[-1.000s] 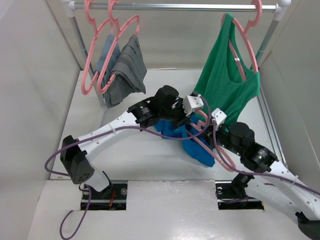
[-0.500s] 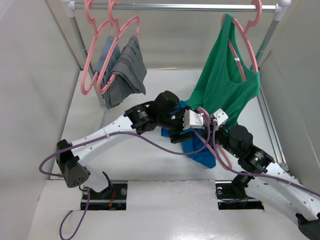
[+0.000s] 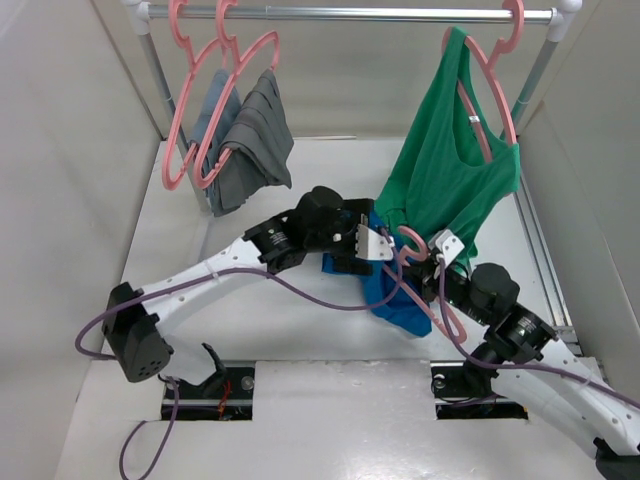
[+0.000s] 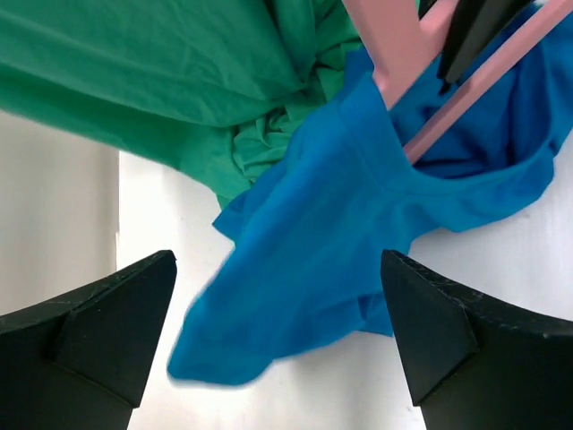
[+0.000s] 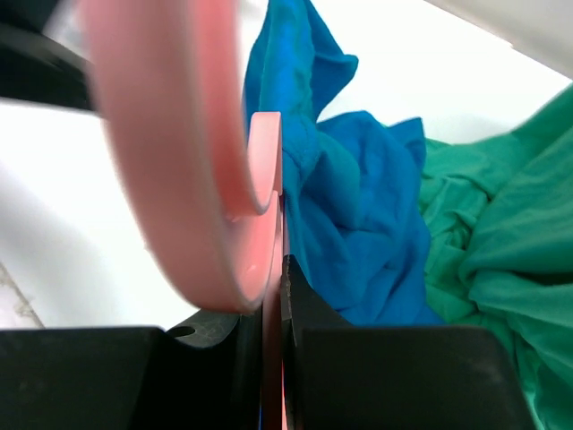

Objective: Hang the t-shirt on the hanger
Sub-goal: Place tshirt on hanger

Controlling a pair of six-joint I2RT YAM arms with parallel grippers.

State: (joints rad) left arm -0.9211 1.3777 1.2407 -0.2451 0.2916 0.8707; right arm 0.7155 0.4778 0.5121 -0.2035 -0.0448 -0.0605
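1. Your left arm starts low at the near left corner. It stretches up and to the right across the table, with the wrist bent toward the middle.
2. Your left gripper is wide open. Its two black fingers stand far apart and nothing is between them.
3. The blue t-shirt hangs crumpled just in front of those open fingers, a little past the tips. The lowest part of it hangs above the white table.
4. The pink hanger is past the t-shirt, up and to the right of your left gripper. One pink bar goes down into a fold of the blue cloth.
5. The green top hangs on its own hanger behind the t-shirt, and its hem touches the blue cloth.
6. Your right gripper is closed tight on the hanger. The thin pink bar is pinched between its fingers and the curved hook stands just above them.
7. From this gripper, the t-shirt is straight ahead, bunched against the hanger.
8. Your right arm comes from the near right corner and leans up and to the left.
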